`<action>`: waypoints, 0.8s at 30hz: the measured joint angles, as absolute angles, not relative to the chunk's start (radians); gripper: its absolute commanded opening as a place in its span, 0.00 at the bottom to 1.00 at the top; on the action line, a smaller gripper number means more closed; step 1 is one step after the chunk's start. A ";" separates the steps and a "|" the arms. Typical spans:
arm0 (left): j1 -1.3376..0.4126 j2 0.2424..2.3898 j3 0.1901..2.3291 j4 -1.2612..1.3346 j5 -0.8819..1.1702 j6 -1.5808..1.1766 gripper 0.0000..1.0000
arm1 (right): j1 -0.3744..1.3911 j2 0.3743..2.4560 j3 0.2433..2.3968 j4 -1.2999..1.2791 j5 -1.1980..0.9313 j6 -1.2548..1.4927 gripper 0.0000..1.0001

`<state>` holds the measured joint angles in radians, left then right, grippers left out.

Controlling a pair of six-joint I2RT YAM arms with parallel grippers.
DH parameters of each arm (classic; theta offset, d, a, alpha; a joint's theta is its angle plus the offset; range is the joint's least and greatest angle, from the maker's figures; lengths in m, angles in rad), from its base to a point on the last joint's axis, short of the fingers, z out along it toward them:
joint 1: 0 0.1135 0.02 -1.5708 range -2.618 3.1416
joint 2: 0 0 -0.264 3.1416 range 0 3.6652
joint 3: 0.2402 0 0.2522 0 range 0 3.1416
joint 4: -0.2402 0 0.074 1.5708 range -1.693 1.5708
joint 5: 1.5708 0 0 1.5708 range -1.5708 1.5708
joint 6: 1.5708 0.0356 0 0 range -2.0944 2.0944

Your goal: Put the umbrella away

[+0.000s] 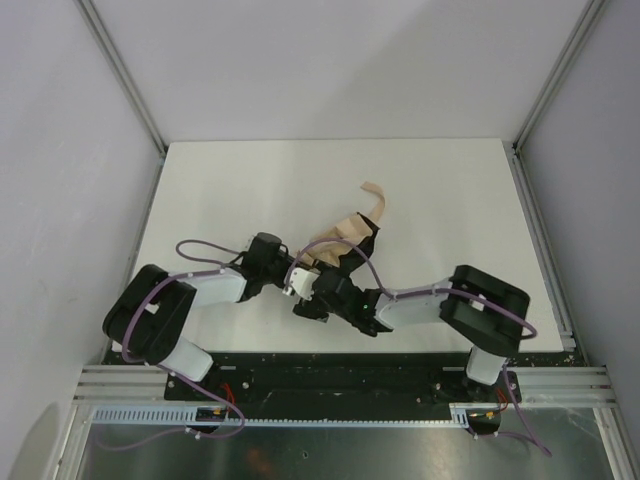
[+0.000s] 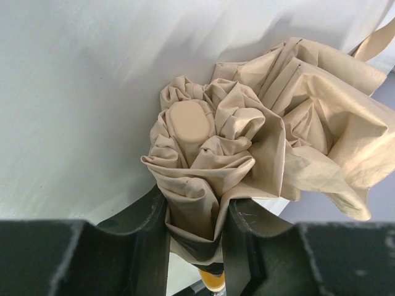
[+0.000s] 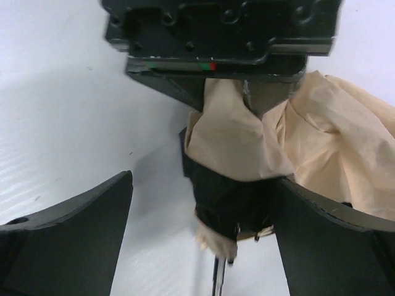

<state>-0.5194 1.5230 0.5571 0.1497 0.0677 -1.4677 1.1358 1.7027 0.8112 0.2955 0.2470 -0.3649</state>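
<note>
Top view: one umbrella [image 1: 350, 232] is sitting at the centre of the white counter [image 1: 220, 190], its long axis running lower left to upper right, between two arms. Left wrist view: the left end effector [image 2: 196, 206] is clamping the crumpled beige bundle, its oval tip pointing up-frame. Right wrist view: the right end effector [image 3: 203, 185] is standing wide open, holding nothing, one finger beside the fabric.

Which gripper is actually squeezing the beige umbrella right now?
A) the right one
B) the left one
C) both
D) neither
B: the left gripper pinches the bunched fabric of the umbrella between its fingers, while the right gripper stands wide open, with a clear gap on one side of the fabric.
</note>
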 measured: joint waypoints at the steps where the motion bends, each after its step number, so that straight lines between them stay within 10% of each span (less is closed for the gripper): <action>1: -0.519 1.518 0.558 0.137 0.069 -1.468 0.00 | 1.137 1.734 0.811 0.327 0.278 -0.382 0.87; 11: -0.517 1.509 0.566 0.092 0.082 -1.485 0.00 | 1.121 1.895 0.852 0.500 0.439 -0.400 0.11; 16: -0.513 1.500 0.571 0.083 0.073 -1.485 0.03 | 1.081 1.881 0.876 0.443 0.345 -0.332 0.00; 21: -0.512 1.494 0.599 0.034 0.063 -1.468 0.74 | 1.017 1.857 0.883 0.399 0.184 -0.235 0.00; 24: -0.500 1.478 0.611 -0.011 0.076 -1.431 0.95 | 0.957 1.851 0.884 0.402 0.056 -0.169 0.00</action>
